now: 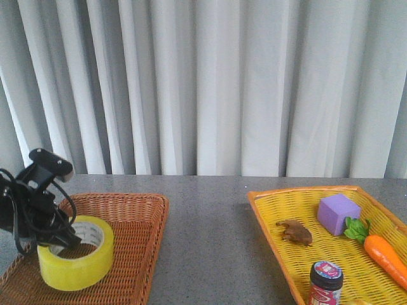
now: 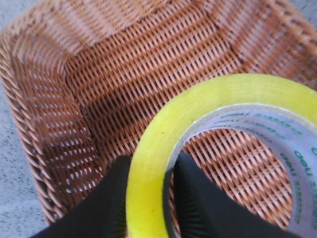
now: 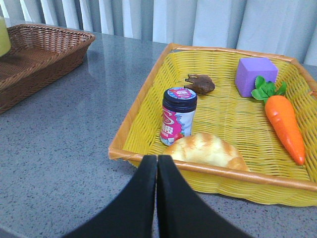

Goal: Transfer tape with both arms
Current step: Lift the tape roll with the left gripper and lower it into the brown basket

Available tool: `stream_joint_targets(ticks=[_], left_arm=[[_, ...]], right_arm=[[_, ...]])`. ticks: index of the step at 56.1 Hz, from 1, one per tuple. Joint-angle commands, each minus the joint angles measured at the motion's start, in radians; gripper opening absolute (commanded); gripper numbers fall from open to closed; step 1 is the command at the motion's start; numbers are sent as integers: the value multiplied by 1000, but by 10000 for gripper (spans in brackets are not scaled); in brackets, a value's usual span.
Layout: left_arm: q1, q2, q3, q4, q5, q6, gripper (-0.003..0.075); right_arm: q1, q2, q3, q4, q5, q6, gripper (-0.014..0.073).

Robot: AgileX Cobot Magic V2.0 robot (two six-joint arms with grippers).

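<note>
The yellow-green tape roll (image 1: pixel 76 255) is held in the air over the brown wicker basket (image 1: pixel 137 244) at the front left. My left gripper (image 1: pixel 63 240) is shut on the roll's wall, one finger outside and one inside the white printed core. In the left wrist view the tape (image 2: pixel 208 106) fills the right side, and my left gripper (image 2: pixel 151 171) pinches its rim above the brown basket's floor (image 2: pixel 119 74). My right gripper (image 3: pixel 157 163) is shut and empty, just in front of the yellow basket's (image 3: pixel 148 87) near rim. It does not show in the front view.
The yellow basket (image 1: pixel 273 219) at the right holds a purple cube (image 1: pixel 338 214), a carrot (image 1: pixel 381 253), a brown toy (image 1: pixel 295 231), a dark jar with a pink label (image 1: pixel 325 283) and a bread roll (image 3: pixel 205 148). Grey tabletop lies between the baskets. White curtains hang behind.
</note>
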Motion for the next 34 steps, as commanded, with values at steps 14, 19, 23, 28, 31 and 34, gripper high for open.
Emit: stream_joint_targets(ticks=[14,19,23,28,31,34], left_arm=[[0,30,-9,-23,-107,-15,-2],[0,51,-10,-24,-105,-17,10],[0,56,-10,-24,-105,-19,29],[0,56,-10,-23,-105,-16,69],[0,56,-10,-23,-102,-16,99],[0,56,-10,-23,-97,-16,134]], right_arm=[[-5,12,-24,-7,-68,0,-4],[-5,12,-24,-7,-68,0,-4],[-5,12,-24,-7,-69,0,-4],[-5,12,-24,-7,-69,0,-4],[-5,12,-24,-7,-69,0,-4],[-5,12,-24,-7,-69,0,-4]])
